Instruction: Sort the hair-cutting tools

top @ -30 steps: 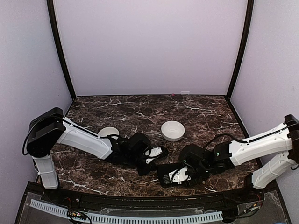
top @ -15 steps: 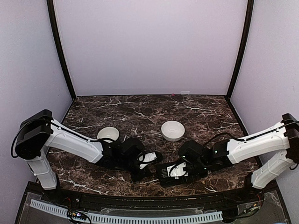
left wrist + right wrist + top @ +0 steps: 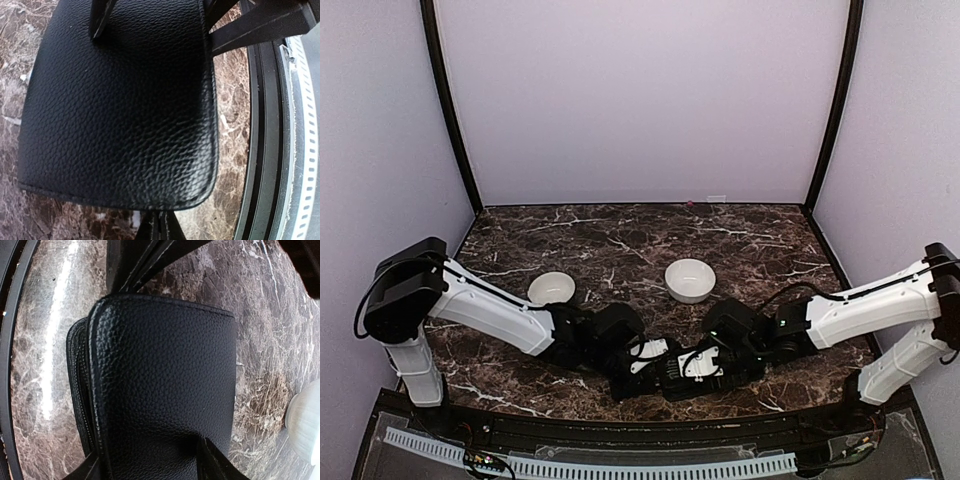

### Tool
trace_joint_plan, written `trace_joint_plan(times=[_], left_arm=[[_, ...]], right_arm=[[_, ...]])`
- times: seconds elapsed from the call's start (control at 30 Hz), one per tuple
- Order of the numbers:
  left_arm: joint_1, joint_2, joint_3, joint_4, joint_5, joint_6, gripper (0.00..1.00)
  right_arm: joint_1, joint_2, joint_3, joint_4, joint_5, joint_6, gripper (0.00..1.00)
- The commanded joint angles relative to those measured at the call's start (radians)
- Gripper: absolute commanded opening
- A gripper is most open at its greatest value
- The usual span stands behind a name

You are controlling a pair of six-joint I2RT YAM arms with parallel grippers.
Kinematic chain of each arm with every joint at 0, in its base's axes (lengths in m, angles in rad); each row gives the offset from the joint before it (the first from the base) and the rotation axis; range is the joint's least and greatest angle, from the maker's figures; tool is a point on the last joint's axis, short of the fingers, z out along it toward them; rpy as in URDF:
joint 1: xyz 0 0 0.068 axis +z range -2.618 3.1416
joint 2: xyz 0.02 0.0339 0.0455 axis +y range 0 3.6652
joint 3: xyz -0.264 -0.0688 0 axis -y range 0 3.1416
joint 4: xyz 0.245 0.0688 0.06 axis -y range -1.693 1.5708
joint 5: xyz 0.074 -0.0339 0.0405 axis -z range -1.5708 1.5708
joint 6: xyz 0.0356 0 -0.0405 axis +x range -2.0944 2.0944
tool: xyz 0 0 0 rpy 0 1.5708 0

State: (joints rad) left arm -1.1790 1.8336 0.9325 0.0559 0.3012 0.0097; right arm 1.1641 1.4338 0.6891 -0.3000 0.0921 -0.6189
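Note:
No hair-cutting tools show in any view. A flat black leather case (image 3: 665, 384) lies on the marble near the front edge, between both grippers. In the left wrist view the case (image 3: 120, 110) fills the frame, and my left gripper (image 3: 160, 222) has its fingers together at the case's near edge. My left gripper (image 3: 645, 375) meets the case from the left. In the right wrist view the case (image 3: 160, 370) shows a zipper along its left side, and my right gripper (image 3: 155, 462) has one finger at each side of the upper flap. My right gripper (image 3: 692, 370) is at the case's right end.
Two white bowls stand behind the case, one at the left (image 3: 551, 288) and one at the centre (image 3: 690, 280); the centre bowl's rim shows in the right wrist view (image 3: 305, 425). The black front rail (image 3: 620, 425) runs just in front of the case.
My left gripper has moved toward the front edge onto the case's left end. My right gripper and the case have barely moved.

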Motion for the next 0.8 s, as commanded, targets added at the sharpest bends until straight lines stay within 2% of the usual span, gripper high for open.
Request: trace_joint_plan(times=[0.0,0.17,0.33,0.57,0.77], left_arm=[[0.01,-0.067,-0.003,-0.042,-0.095,-0.028,0.0],[0.066,-0.113,-0.004,-0.12,-0.205,-0.037,0.0],[0.131,-0.133,0.015,-0.173,-0.321,0.005,0.0],[0.18,-0.062,0.07,-0.191,-0.31,0.059,0.0],[0.18,-0.054,0.078,-0.198,-0.302,0.06,0.0]], right_arm=[[-0.029,-0.036,-0.027,-0.137,0.006,0.008,0.56],[-0.057,-0.173,-0.026,-0.219,-0.006,-0.032,0.61],[-0.118,-0.22,-0.022,-0.248,0.014,-0.044,0.63],[-0.159,-0.218,-0.075,-0.213,-0.05,-0.038,0.63],[-0.156,-0.162,-0.094,-0.193,-0.102,-0.037,0.55]])
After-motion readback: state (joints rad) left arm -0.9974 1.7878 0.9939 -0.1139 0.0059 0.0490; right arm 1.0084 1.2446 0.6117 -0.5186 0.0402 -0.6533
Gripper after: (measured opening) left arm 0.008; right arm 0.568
